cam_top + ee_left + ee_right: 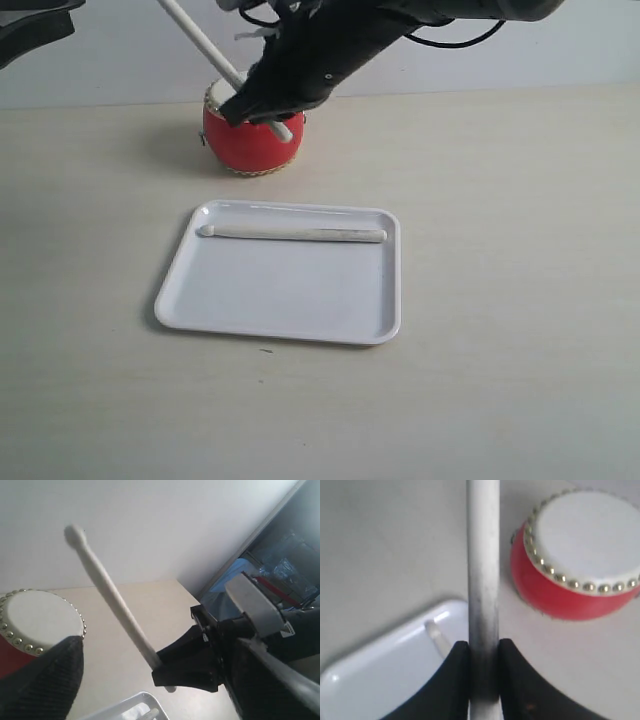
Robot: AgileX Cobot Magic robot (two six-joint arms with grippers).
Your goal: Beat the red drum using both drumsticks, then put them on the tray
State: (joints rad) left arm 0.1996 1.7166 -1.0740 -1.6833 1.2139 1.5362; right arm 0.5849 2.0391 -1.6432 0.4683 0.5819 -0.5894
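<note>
The red drum [250, 146] stands behind the tray [290, 325], its cream skin [585, 535] ringed with gold studs. My right gripper [258, 105] reaches across over the drum and is shut on one drumstick [195, 35], which slants up to the left. The jaws pinch that stick [483, 555] from both sides. The other drumstick [295, 234] lies flat along the tray's far side. My left gripper [150, 682] stays off to the left, open and holding nothing. From there it looks at the drum [40, 622] and the held stick [105, 590].
Pale wooden tabletop [520, 300] spreads all round the tray and drum. A light wall [560, 50] runs behind the table. Part of the left arm [30, 25] shows in the top left corner. Beyond the table's edge stands dark equipment [280, 565].
</note>
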